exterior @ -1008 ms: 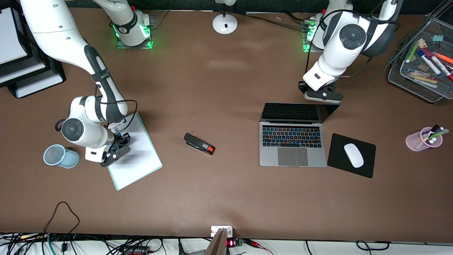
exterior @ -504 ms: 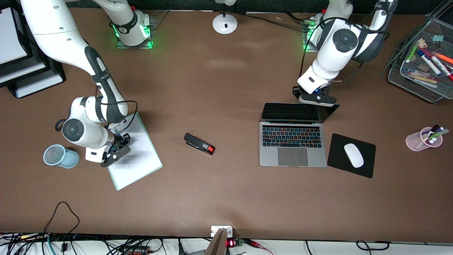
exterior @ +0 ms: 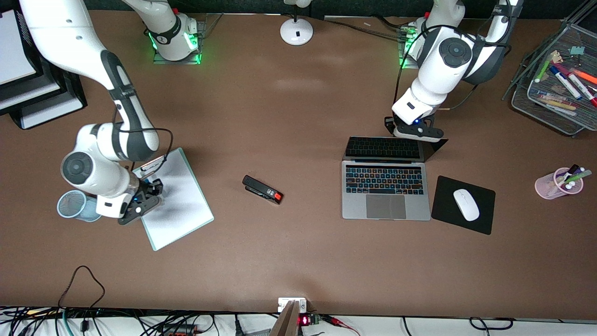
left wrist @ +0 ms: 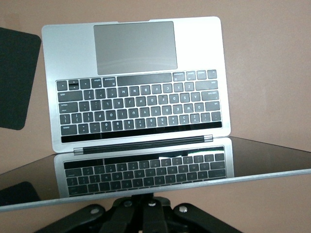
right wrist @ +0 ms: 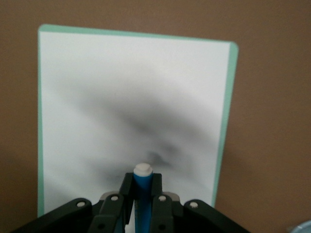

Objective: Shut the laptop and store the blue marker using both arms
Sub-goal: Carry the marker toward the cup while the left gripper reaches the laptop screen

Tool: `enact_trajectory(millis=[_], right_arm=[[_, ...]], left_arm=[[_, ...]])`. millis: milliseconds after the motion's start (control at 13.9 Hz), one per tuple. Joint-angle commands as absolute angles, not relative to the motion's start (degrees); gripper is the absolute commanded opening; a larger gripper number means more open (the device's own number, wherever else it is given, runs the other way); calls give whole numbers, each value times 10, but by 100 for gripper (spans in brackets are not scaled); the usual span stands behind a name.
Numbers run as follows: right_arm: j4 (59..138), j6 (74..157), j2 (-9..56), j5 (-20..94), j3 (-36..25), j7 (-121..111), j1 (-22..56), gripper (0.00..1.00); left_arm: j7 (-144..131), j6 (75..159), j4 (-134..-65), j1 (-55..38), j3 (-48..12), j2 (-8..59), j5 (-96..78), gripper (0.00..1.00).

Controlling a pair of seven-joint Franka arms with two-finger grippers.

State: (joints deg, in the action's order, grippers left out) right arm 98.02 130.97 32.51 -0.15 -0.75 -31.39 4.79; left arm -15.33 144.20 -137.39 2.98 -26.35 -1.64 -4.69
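Front view: laptop (exterior: 386,190) seen open on desk (exterior: 298,261), left tool (exterior: 414,133) at lid's top edge. Right tool (exterior: 140,205) over clipboard (exterior: 179,200).
Left wrist: fingers pressed together, nothing held.
Right wrist: blue marker (right wrist: 143,194) clamped upright.

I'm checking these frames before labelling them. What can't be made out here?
- Blue marker: the right wrist view shows only its white tip and upper barrel; the right gripper covers the rest.
- Front view: the marker is hidden under the right gripper, over the clipboard.
- Left gripper: contact with the laptop lid is hidden by the wrist.
- Pens in the pink cup: too small.
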Motion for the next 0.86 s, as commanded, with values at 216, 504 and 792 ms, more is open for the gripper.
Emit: enact_trajectory(millis=[216, 504, 792], right_arm=[[977, 1253, 236, 29, -1, -441, 9, 0], [893, 1131, 223, 128, -3, -570, -26, 0], [847, 1086, 223, 205, -6, -701, -72, 0]], left_arm=[[-151, 1505, -1373, 38, -266, 13, -51, 0], [-149, 1549, -1372, 38, -264, 39, -46, 0], [-146, 1592, -1363, 39, -262, 70, -35, 0]])
